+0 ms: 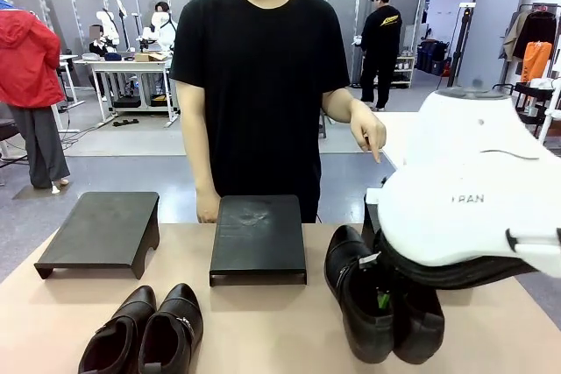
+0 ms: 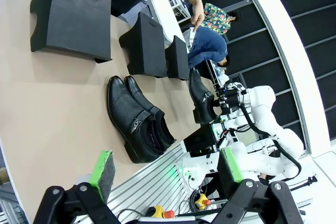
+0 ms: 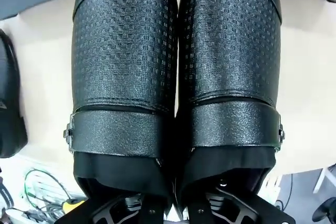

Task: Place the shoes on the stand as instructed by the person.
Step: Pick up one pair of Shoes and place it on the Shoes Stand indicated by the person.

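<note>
Two pairs of shoes are at our side of the table (image 1: 263, 330): the left pair (image 1: 145, 332) lies free, and our right gripper (image 1: 383, 297) is clamped on the right pair (image 1: 346, 260), beside the middle stand (image 1: 259, 238). Our left gripper (image 2: 165, 169) gapes, empty. The person's hand (image 1: 370, 133) points down.

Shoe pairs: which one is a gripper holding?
The right-hand pair, pinched together by the right gripper; the left-hand pair sits free on the table.
</note>
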`<control>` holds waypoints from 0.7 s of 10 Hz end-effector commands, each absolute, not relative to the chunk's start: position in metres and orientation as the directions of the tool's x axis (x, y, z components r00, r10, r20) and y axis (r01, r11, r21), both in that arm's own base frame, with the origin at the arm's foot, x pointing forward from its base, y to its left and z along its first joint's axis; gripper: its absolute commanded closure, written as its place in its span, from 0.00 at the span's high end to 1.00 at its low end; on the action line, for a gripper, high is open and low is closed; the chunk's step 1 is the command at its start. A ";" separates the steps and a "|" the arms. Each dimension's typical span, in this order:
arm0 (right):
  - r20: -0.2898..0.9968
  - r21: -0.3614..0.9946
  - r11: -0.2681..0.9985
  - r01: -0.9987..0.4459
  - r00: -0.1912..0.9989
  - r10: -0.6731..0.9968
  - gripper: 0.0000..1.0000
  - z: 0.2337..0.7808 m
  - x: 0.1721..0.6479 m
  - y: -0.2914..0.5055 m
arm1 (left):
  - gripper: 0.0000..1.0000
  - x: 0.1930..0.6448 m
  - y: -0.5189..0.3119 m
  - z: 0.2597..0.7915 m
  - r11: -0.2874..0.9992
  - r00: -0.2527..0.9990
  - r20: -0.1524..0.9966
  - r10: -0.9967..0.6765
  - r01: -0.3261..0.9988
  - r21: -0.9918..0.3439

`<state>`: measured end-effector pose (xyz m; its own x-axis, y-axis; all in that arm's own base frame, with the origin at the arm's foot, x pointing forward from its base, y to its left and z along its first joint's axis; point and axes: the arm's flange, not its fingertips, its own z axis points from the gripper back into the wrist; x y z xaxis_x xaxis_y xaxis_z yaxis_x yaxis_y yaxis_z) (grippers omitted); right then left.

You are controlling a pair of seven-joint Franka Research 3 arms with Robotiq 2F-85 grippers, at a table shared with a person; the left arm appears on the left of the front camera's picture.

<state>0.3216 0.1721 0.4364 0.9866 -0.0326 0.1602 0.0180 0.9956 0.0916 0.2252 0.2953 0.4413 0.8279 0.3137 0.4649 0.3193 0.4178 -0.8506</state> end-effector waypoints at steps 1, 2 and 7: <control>0.224 0.076 0.997 0.016 0.974 -0.032 0.00 0.424 0.306 0.131 | 1.00 0.224 0.297 0.442 0.410 0.821 0.476 0.317 0.334 -0.849; 0.248 0.063 0.998 0.013 0.968 -0.028 0.00 0.428 0.319 0.121 | 1.00 0.224 0.297 0.442 0.410 0.821 0.476 0.317 0.334 -0.849; 0.291 0.034 0.999 0.001 0.957 -0.010 0.00 0.448 0.377 0.088 | 1.00 0.224 0.297 0.442 0.410 0.821 0.476 0.317 0.334 -0.849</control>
<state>0.3631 0.0922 0.4415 0.9668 -0.0337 0.2534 0.0245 0.9989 0.0393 0.2251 0.2954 0.4413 0.8279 0.3139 0.4649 0.3192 0.4179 -0.8506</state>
